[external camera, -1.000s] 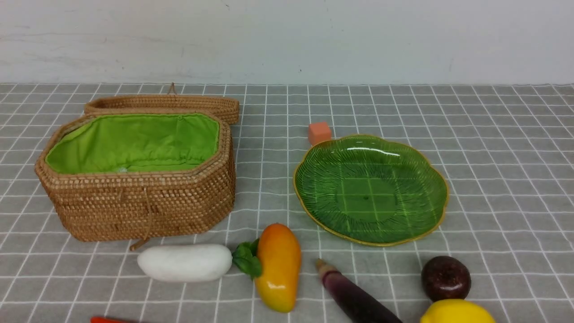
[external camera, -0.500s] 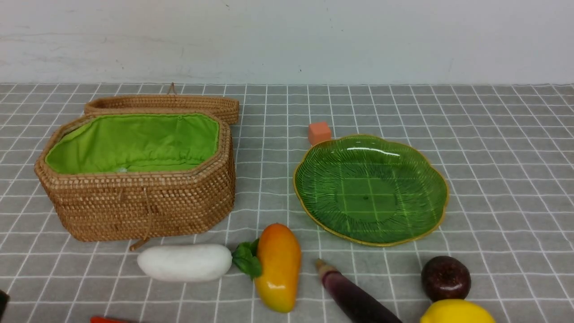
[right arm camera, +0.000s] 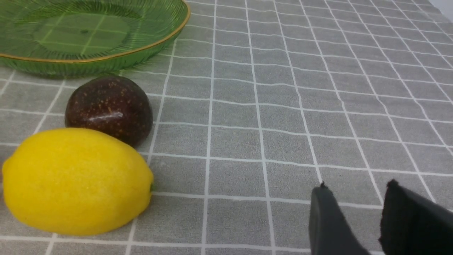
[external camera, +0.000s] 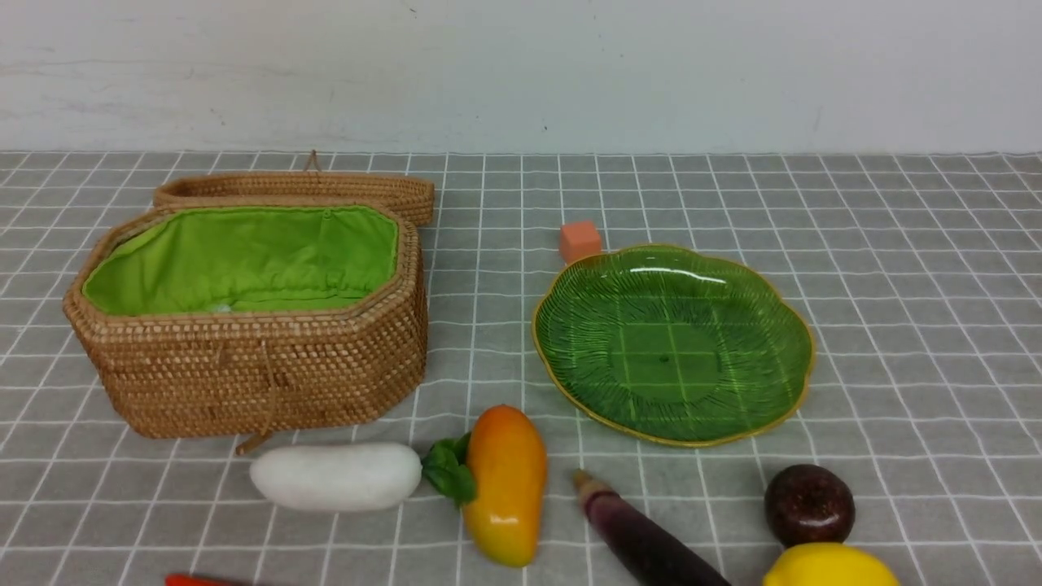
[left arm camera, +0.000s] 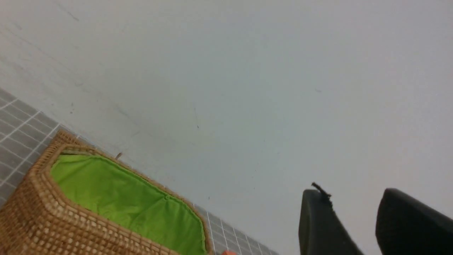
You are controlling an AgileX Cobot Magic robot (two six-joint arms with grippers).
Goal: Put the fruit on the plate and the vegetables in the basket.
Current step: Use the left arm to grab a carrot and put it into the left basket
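Six toy foods lie on the cloth, none sorted yet. The red piece (external camera: 195, 580) peeks in at the near left edge. The left gripper (left arm camera: 352, 200), jaws apart and empty, faces the basket (external camera: 244, 382). Its likely first pick is the radish (external camera: 334, 476) in front of the basket, long axis left-right, leaves against the mango (external camera: 505, 484). It is best pinched across the white middle. The mango runs near-to-far. The eggplant (external camera: 643, 541) slants, stem towards the plate (external camera: 676, 342). The right gripper (right arm camera: 357, 193), jaws apart and empty, sits low near the lemon (right arm camera: 76, 180) and maroon fruit (right arm camera: 108, 106).
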